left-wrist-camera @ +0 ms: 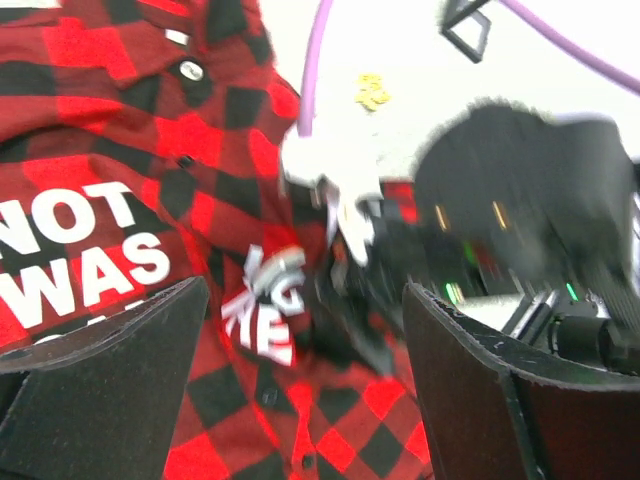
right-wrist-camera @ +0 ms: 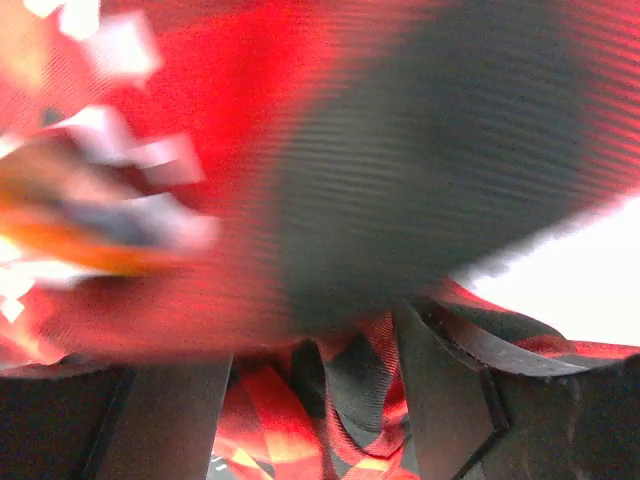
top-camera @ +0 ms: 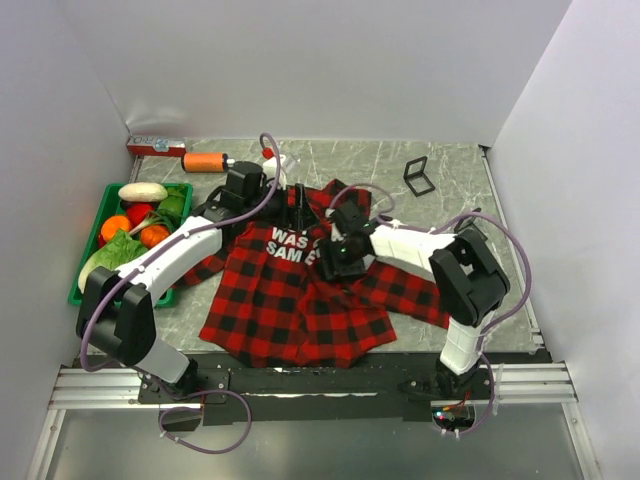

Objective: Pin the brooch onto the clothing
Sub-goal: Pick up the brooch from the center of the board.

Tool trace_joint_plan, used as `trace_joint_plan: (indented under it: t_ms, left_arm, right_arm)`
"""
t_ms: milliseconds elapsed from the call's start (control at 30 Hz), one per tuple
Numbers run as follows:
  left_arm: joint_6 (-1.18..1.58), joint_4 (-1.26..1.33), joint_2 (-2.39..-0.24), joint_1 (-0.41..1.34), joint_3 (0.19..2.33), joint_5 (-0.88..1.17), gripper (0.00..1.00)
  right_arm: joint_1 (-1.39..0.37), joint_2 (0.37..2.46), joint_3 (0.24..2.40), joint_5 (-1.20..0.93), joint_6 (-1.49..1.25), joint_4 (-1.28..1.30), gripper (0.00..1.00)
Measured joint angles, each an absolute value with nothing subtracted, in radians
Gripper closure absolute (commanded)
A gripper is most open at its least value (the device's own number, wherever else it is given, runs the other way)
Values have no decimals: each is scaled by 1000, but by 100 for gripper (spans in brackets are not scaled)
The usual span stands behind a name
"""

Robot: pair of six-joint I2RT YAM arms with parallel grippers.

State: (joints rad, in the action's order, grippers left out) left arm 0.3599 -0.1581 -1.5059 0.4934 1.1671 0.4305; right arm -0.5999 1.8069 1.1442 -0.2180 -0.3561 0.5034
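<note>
Top: clothing (top-camera: 290,310) flat; left gripper (top-camera: 297,208) at its far edge, right gripper (top-camera: 333,258) at its middle. Left wrist: left jaws apart, empty. Right wrist: blurred, right jaws apart astride fabric. Judged step: readying fabric; brooch seen on the table, yet to be picked up

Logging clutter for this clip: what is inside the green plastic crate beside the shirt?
Visible: a white oblong piece, a red round one, two orange round ones, leafy greens. The white left arm crosses the green plastic crate's near-right corner, hiding that part.
</note>
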Motion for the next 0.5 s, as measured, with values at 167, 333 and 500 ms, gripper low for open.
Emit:
trace_joint_plan:
  t_ms: [167, 333, 500]
  left_arm:
    - [351, -170, -1502, 465, 1165, 419, 15]
    - [334, -179, -1485, 463, 1165, 402, 14]
    - [324, -187, -1458, 463, 1165, 388, 13]
  right_arm:
    - [-657, 1805, 1168, -256, -386, 505, 22]
    - [-588, 1743, 1227, -167, -399, 562, 18]
    - [-423, 1644, 1246, -91, -389, 598, 12]
